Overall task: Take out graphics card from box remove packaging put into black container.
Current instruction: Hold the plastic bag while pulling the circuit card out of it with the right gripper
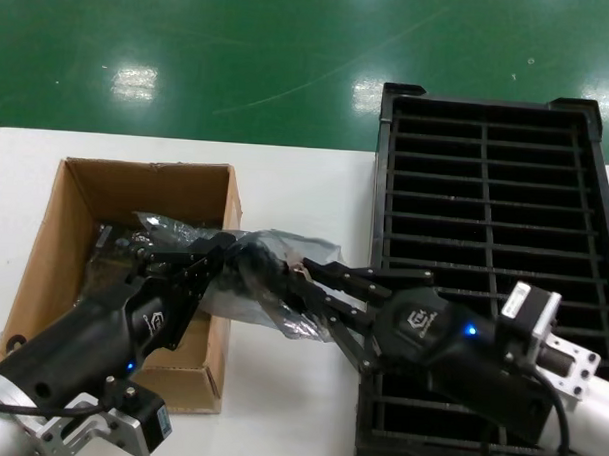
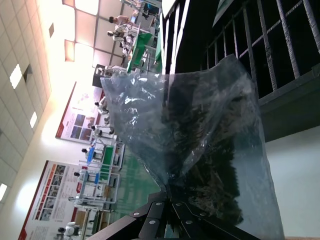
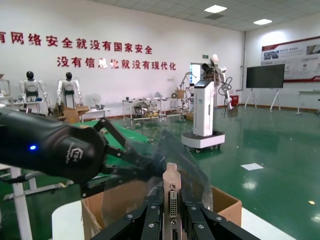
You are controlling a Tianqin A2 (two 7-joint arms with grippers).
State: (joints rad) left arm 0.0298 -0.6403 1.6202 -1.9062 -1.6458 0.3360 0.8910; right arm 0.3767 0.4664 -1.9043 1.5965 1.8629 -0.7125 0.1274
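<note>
Packaging [image 1: 268, 282] was held above the table [image 1: 306, 188], between the box [image 1: 75, 215] and the black container [image 1: 486, 174]. Left claw [image 1: 224, 247] was clamped on its box-side end. Right claw [image 3: 172, 207] was closed on the graphics card [image 3: 173, 192] bracket protruding from the bag.

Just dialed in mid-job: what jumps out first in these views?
Both grippers meet over the table between the box and the black container, stretching the crinkly packaging between them. The left gripper pinches the bag's end above the box's right wall, while the right gripper is shut on the graphics card by its silver bracket, the bag trailing off it.
</note>
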